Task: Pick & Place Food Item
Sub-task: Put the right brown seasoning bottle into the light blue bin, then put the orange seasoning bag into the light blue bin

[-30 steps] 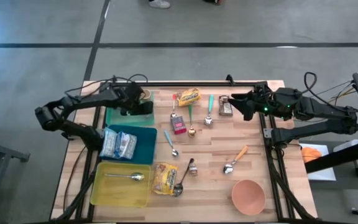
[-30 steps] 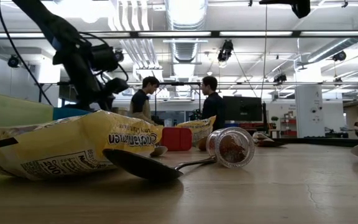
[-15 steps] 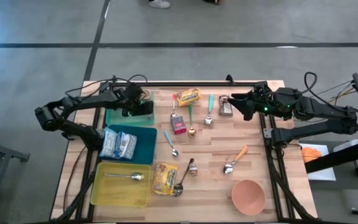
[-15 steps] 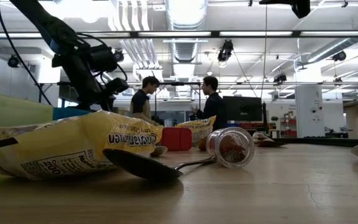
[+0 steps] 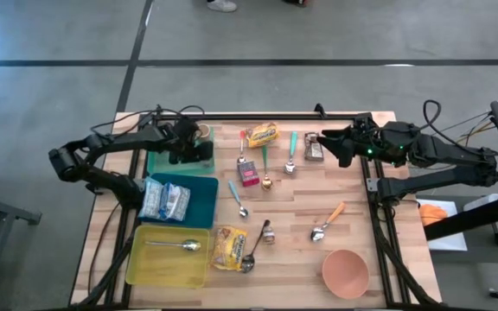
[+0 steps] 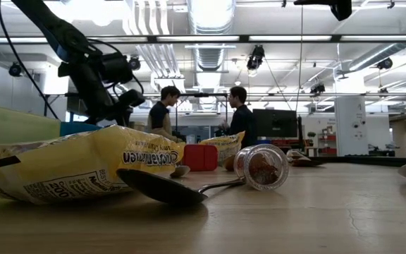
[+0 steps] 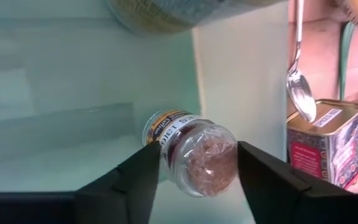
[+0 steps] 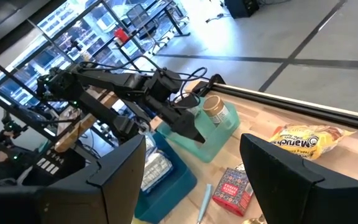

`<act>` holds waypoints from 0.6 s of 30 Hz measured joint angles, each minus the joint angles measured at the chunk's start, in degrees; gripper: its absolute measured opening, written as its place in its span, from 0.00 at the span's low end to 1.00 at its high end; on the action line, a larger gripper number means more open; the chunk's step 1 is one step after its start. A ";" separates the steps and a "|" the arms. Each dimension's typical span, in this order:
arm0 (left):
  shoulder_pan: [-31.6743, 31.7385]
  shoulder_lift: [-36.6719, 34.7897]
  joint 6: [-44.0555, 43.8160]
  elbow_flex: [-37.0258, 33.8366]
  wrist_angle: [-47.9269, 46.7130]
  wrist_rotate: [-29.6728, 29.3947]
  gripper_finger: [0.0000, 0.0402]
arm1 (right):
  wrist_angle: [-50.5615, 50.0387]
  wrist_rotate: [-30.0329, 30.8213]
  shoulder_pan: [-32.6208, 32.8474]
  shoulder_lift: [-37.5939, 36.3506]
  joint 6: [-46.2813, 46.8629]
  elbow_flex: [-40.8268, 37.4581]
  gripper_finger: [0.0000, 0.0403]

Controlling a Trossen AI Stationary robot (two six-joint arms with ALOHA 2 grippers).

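Observation:
A small glass jar of brown spice [image 7: 194, 158] lies on its side on the floor of the green tray [image 7: 73, 81] at the table's far left. My left gripper [image 7: 197, 148] slants down over it, open, one finger close on each side of the jar. In the high view that gripper [image 5: 195, 149] hides the small jar. A bigger jar with a tan lid [image 5: 201, 131] stands in the same tray [image 5: 158, 161] just beyond it. My right gripper [image 5: 331, 142] hangs raised over the far right of the table, open with nothing between its fingers [image 8: 194, 186].
On the wood lie a yellow snack bag [image 5: 263, 134], a red tin [image 5: 250, 173], a jar [image 5: 313, 149], several spoons, another yellow bag [image 5: 228, 246] and a pink bowl [image 5: 345, 270]. A blue tray [image 5: 199, 207] holds silver packets. A yellow tray [image 5: 145, 263] holds a spoon.

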 joint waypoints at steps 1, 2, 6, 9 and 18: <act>0.00 0.02 0.01 -0.02 -0.20 0.01 0.57 | 0.00 0.00 0.00 0.00 -0.02 0.00 0.64; 0.00 0.05 0.00 -0.06 -0.59 0.00 0.59 | 0.00 0.00 0.00 0.00 -0.02 0.00 0.64; 0.11 0.07 0.00 -0.09 -1.64 -0.01 0.66 | 0.00 -0.11 0.00 0.00 -0.04 0.00 0.64; 0.22 0.06 -0.39 -0.09 -2.08 0.01 0.67 | 0.00 -0.38 0.00 0.00 -0.04 0.00 0.64; 0.28 -3.57 -1.44 -0.07 -1.74 -0.05 0.67 | -0.02 -0.40 0.00 0.00 -0.42 0.00 0.64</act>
